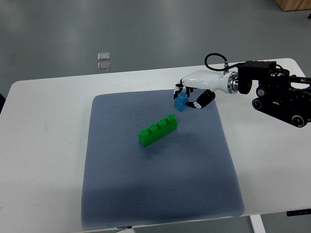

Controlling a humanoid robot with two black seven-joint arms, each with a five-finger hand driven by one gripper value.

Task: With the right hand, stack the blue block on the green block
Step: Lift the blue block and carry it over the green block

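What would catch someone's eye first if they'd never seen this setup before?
Probably the bright green block, a long studded brick lying diagonally near the middle of the grey-blue mat. Next, the right hand reaching in from the right edge over the mat's far right corner, its fingers closed around a small blue block. The left arm is not in view.

This looks like a robotics lab or test room rather than a home: a plain white rectangular table (43,126) stands on a bare grey smooth floor (146,29), with a grey-blue textured fabric mat (160,194) laid over its middle as a work surface. From the right a black metal robot arm (279,94) with exposed bolts and a looped black cable (216,60) reaches in over the mat. On the far floor sit two small square clear-looking tiles (103,61), and a light wooden box corner (294,5) shows at the far right.
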